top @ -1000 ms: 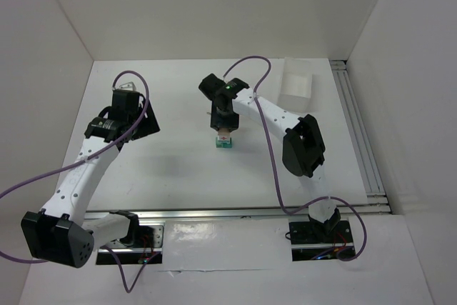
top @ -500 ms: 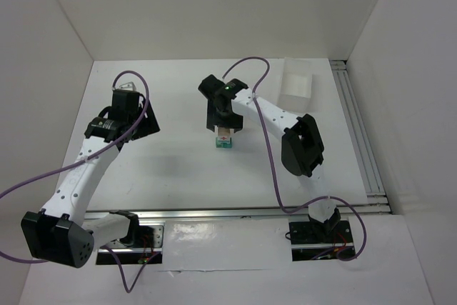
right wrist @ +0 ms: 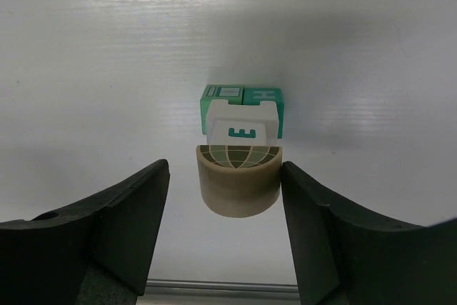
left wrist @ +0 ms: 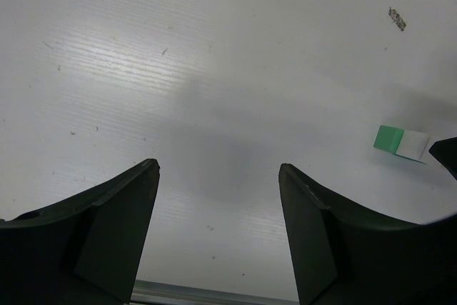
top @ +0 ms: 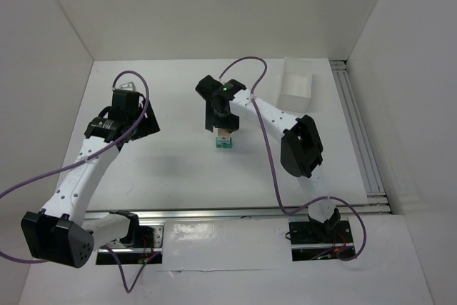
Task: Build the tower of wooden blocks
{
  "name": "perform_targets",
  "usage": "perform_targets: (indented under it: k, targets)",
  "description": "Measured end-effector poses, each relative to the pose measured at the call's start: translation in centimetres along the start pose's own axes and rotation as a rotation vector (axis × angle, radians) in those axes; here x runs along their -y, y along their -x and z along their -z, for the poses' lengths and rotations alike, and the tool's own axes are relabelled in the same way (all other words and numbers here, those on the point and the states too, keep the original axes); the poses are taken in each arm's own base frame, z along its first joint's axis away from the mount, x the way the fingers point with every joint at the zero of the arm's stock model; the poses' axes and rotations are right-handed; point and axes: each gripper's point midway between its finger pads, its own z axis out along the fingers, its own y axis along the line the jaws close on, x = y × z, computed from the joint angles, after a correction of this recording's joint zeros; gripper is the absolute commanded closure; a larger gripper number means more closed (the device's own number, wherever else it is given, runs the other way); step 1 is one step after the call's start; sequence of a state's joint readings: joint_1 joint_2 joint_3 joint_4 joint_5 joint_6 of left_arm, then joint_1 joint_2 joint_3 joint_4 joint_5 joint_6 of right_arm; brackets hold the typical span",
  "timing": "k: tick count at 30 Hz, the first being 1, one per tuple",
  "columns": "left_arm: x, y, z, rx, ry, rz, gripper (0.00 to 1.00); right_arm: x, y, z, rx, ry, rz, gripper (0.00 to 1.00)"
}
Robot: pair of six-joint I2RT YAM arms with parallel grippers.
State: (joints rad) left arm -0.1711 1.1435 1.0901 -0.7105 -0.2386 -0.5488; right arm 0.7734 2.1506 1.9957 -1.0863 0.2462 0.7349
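The wood block tower (top: 224, 139) stands mid-table. In the right wrist view it shows teal-green cubes (right wrist: 243, 96) at the bottom, a white block with a green "E" (right wrist: 241, 128) above them, and a pale tan half-round piece (right wrist: 239, 180) on top. My right gripper (top: 223, 126) hangs right over the tower, open. Its jaws (right wrist: 226, 166) stand either side of the tan piece, with a gap on the left and the right finger very close. My left gripper (top: 138, 123) is open and empty at the left, far from the tower, which shows small in its view (left wrist: 401, 142).
A clear rectangular plastic tray (top: 296, 83) stands at the back right. An aluminium rail (top: 360, 141) runs along the table's right edge. White walls close in the left, back and right sides.
My right wrist has shifted slightly left above the tower. The tower stands unchanged. The left arm has not moved.
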Motion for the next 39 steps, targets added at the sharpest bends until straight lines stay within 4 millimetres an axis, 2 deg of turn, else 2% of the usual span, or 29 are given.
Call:
perform_targets:
  k: [10,14,15,16,19,24,26,29,35,39]
  targets:
    - [0.0,0.0,0.0,0.000,0.000,0.000,0.19,-0.3,0.1,0.2,0.007,0.008,0.001,0.30]
    - [0.0,0.0,0.0,0.000,0.000,0.000,0.19,-0.4,0.3,0.4,0.012,0.009,0.000,0.18]
    - [0.0,0.0,0.0,0.000,0.000,0.000,0.19,-0.3,0.4,0.5,0.015,0.008,0.000,0.11]
    - [0.0,0.0,0.0,0.000,0.000,0.000,0.19,-0.3,0.6,0.6,0.018,0.005,-0.002,0.08]
    - [0.0,0.0,0.0,0.000,0.000,0.000,0.19,-0.2,1.5,1.5,0.045,-0.007,-0.002,0.03]
    - [0.0,0.0,0.0,0.001,0.001,0.000,0.19,0.7,4.1,4.0,0.140,-0.057,-0.012,0.01]
    - [-0.1,0.0,0.0,0.002,0.004,0.000,0.19,2.1,4.9,5.0,0.185,-0.101,-0.016,0.01]
    - [-0.2,0.1,0.0,0.006,0.010,0.000,0.19,5.4,5.4,6.9,0.256,-0.179,-0.038,0.01]
    - [-0.2,0.1,0.0,0.005,0.012,-0.001,0.19,15.0,3.6,10.4,0.372,-0.273,-0.149,0.01]
    - [-0.3,0.1,0.1,0.007,0.016,-0.001,0.19,18.5,1.7,10.6,0.422,-0.260,-0.227,0.05]
